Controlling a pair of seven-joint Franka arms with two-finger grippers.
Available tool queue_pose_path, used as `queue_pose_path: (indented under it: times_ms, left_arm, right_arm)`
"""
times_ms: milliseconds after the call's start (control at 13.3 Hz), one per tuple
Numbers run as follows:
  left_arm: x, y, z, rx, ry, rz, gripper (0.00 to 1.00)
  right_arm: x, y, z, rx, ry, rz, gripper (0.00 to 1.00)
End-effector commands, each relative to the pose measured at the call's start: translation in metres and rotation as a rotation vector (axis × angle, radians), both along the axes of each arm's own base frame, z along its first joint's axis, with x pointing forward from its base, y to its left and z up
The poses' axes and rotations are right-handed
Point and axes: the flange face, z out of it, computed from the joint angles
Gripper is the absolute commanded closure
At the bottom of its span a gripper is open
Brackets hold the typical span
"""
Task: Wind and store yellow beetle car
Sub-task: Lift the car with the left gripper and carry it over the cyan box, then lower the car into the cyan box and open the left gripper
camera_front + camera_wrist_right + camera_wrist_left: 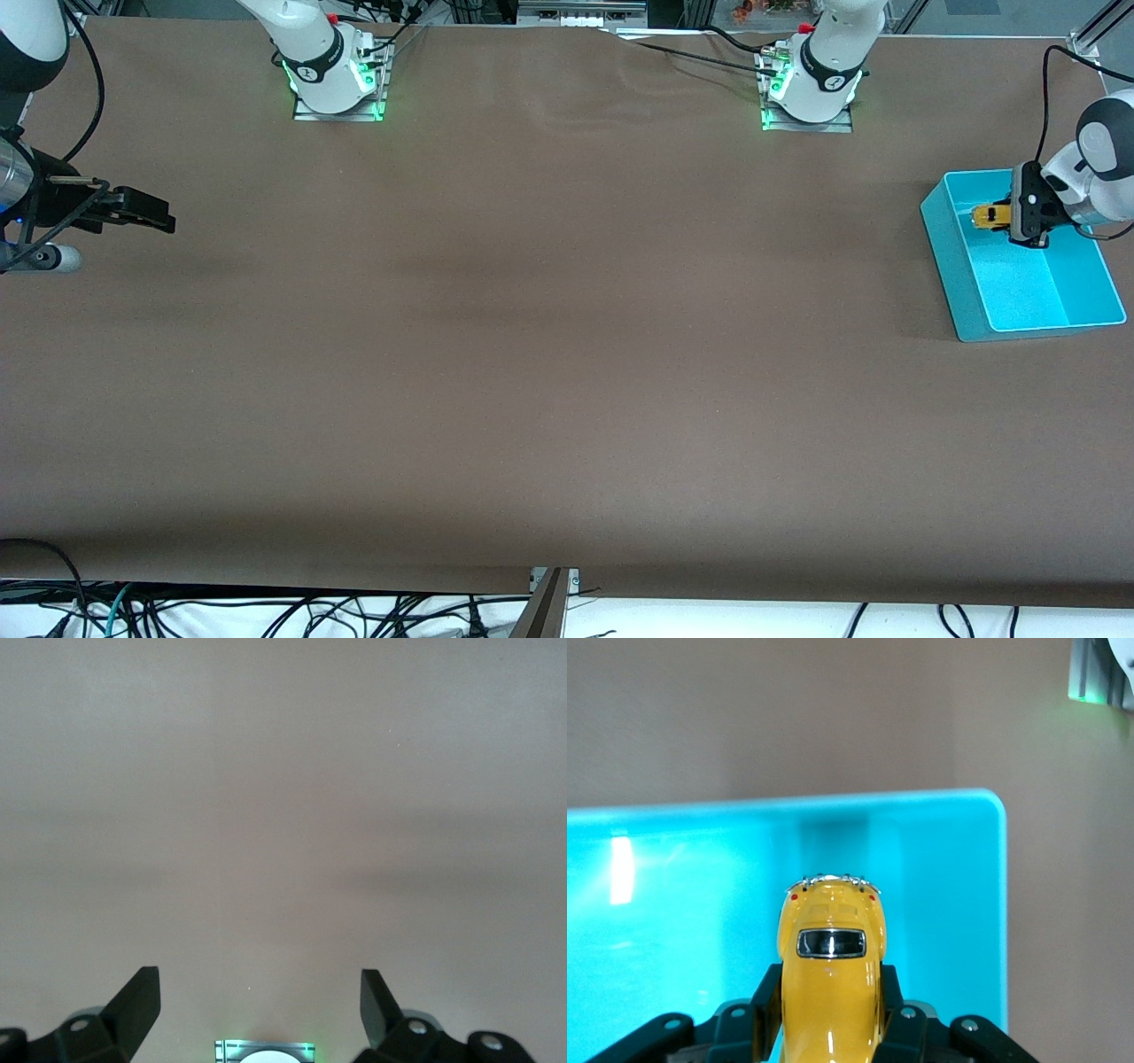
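The yellow beetle car (990,216) is held in my left gripper (1019,219) over the turquoise bin (974,288) at the left arm's end of the table. In the left wrist view the car (831,983) sits between the two black fingers (767,1005), which press on its sides, with the bin's floor (682,921) under it. The car does not touch the bin's floor. My right gripper (146,211) is open and empty over the right arm's end of the table, its fingers (137,1001) spread wide above bare brown cloth, and this arm waits.
The right arm's base plate (337,108) and the left arm's base plate (806,120) stand at the table's edge farthest from the front camera. Cables hang below the table's near edge (549,580). The brown cloth (549,337) covers the whole table.
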Motion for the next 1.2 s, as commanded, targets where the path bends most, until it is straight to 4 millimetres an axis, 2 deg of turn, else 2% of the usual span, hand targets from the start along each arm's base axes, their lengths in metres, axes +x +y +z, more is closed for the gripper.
queue_pose_path:
  times_ms: [0, 300, 449, 524, 599, 674, 749, 1049, 1124]
  left_arm:
    - [-0.015, 0.014, -0.016, -0.010, 0.003, -0.020, 1.00]
    - [-0.036, 0.007, -0.059, -0.015, -0.057, -0.012, 1.00]
    - [-0.036, 0.005, -0.067, -0.019, -0.061, -0.009, 1.00]
    - [-0.036, 0.006, -0.067, -0.018, -0.062, -0.008, 0.89]
    - [-0.036, 0.006, -0.065, -0.015, -0.064, -0.007, 0.73]
    - [-0.037, 0.008, -0.063, -0.014, -0.064, -0.005, 0.28]
    - [-0.037, 0.008, -0.060, -0.015, -0.060, -0.009, 0.00]
    - [-0.034, 0.011, -0.037, 0.002, -0.057, -0.001, 0.00]
    - [-0.033, 0.013, -0.025, 0.009, -0.064, 0.010, 0.00]
  right_arm:
    - [-0.001, 0.000, 0.005, 0.002, -0.011, -0.009, 0.00]
    - [-0.001, -0.001, 0.004, 0.003, -0.011, -0.013, 0.00]
    - [-0.001, 0.000, 0.005, 0.004, -0.013, -0.013, 0.00]
    - [-0.001, -0.001, 0.004, 0.004, -0.011, -0.015, 0.00]
    - [-0.001, -0.001, 0.005, 0.004, -0.013, -0.015, 0.00]
    - [-0.001, 0.000, 0.004, 0.003, -0.011, -0.013, 0.00]
    - [-0.001, 0.001, 0.005, 0.003, -0.013, -0.010, 0.00]
    - [-0.001, -0.001, 0.004, 0.003, -0.013, -0.013, 0.00]
    - [-0.001, -0.001, 0.004, 0.003, -0.013, -0.013, 0.00]
